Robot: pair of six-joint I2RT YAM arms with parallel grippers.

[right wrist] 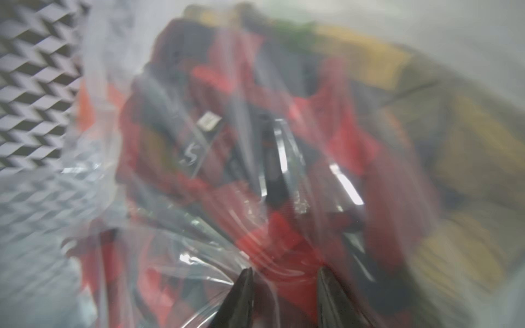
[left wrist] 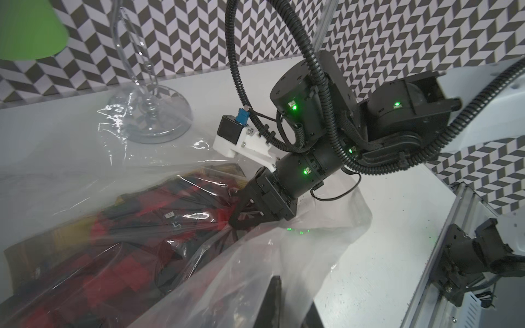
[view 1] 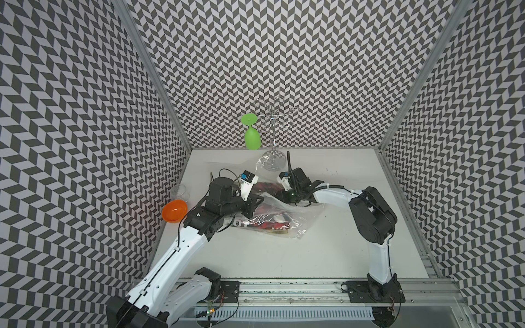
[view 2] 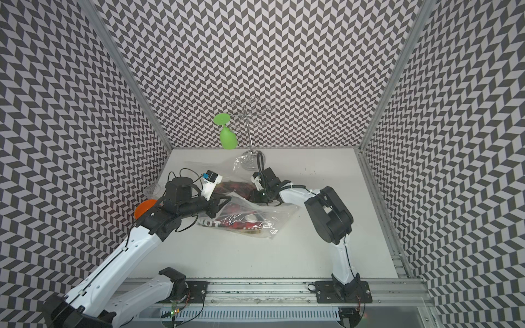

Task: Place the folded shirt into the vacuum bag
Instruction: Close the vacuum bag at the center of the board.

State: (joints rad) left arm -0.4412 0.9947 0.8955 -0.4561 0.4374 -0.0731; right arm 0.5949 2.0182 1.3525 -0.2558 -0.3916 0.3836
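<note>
The vacuum bag [view 1: 284, 210] [view 2: 255, 210] lies crumpled in the middle of the white table, and the red-and-black plaid folded shirt [view 1: 267, 225] [left wrist: 119, 255] shows through its clear film. My left gripper [view 1: 257, 200] [left wrist: 292, 292] is over the middle of the bag, shut on a raised flap of film. Opposite it, my right gripper [view 1: 279, 196] [left wrist: 235, 223] [right wrist: 285, 272] is pressed into the bag over the shirt. Its jaws are a little apart, with bunched film and red cloth between them. Creases in the film fan out from its fingertips [right wrist: 241, 284]. The right wrist view is blurred.
A wire glass rack stands at the back on a clear base [view 1: 273, 163], with a green wine glass [view 1: 252, 139] hanging from it; the bag's far corner touches the base. An orange glass [view 1: 174, 214] and a clear glass [view 1: 180, 191] lie by the left wall. A metal rail [view 1: 284, 286] runs along the front.
</note>
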